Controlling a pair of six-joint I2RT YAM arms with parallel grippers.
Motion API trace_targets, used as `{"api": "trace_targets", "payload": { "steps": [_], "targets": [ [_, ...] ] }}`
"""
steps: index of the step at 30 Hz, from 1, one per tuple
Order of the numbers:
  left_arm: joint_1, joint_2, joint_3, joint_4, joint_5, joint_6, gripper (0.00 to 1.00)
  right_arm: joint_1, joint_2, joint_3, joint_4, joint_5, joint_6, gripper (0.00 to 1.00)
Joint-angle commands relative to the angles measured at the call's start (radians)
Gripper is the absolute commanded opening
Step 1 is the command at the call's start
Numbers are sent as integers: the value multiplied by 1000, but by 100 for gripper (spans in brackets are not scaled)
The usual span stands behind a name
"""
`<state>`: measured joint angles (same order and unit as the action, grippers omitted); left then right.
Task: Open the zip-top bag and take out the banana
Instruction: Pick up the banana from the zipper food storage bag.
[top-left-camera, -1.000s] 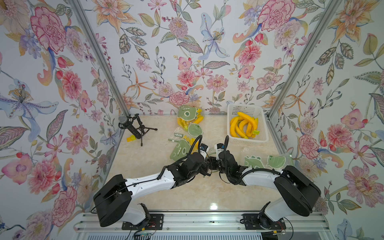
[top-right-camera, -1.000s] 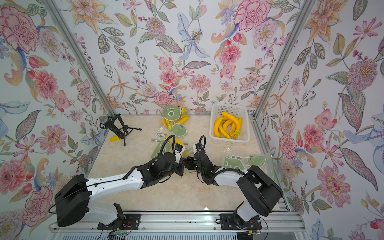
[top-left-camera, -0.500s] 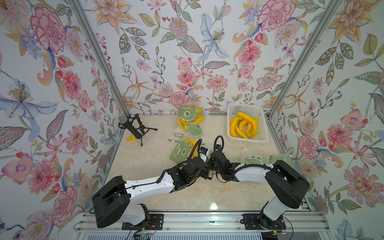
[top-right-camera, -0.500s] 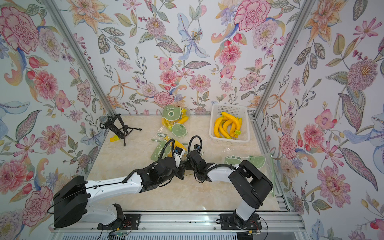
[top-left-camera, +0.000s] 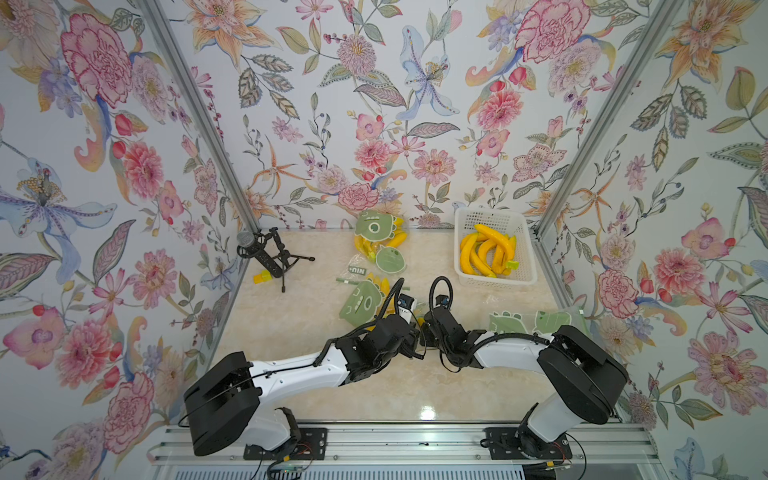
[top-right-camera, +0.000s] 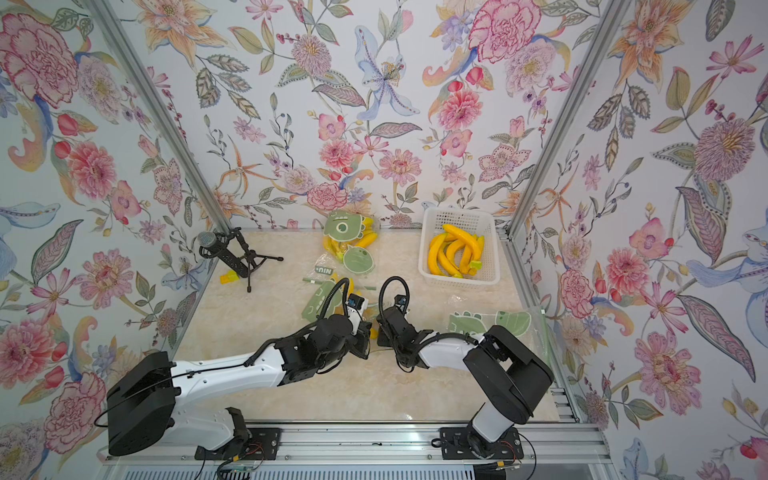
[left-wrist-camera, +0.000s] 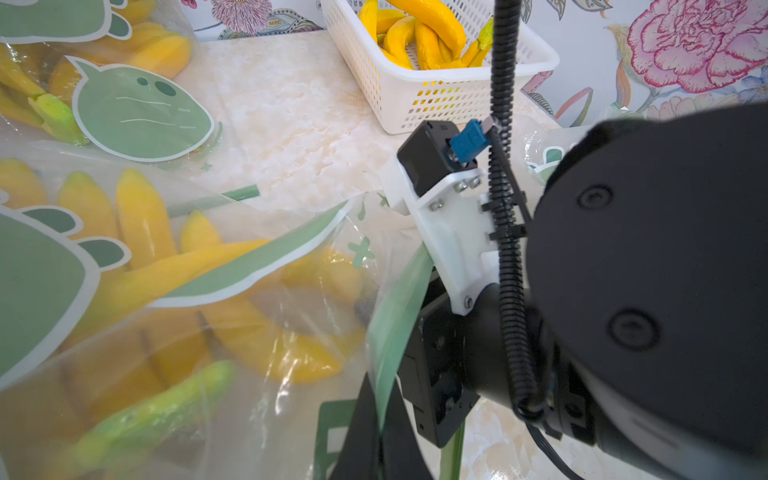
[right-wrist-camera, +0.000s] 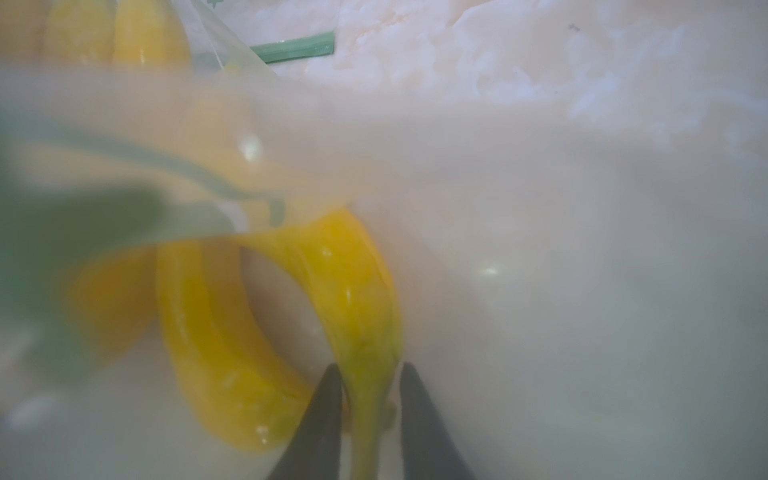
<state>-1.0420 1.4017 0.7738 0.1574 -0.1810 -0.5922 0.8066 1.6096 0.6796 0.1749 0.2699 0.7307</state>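
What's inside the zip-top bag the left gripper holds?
Two yellow bananas show clearly; the right gripper straddles one's stem end. More yellow shapes blur behind the bag film, so the full count is hidden.

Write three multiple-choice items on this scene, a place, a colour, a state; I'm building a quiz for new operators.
1. Where does the white basket stand? A) beside the microphone B) between the arms C) far corner, robot's right
2. The zip-top bag has a zip strip that is: A) red B) green C) blue
3. The left pincer is: A) shut on the bag's edge B) open over the basket C) holding the microphone
Key: 1C, it sits by the back wall there; 2B, the strip shows green; 3A, it clamps the strip.
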Motion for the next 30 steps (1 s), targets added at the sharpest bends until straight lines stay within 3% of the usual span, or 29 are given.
{"api": "trace_targets", "payload": {
  "steps": [1,6,22,30],
  "targets": [
    [-13,10,19,-19,-34,-30,0,-7,-15,9,-26,38,-32,18],
    [-13,32,46,-95,-110,-60,0,1,-84,6,-48,65,-62,10],
    [35,122,255,-267,-341,-69,0,60,-252,-11,-310,235,-139,10],
    [77,209,320,-346,-357,-93,0,74,-319,6,-405,337,-170,9]
  ]
}}
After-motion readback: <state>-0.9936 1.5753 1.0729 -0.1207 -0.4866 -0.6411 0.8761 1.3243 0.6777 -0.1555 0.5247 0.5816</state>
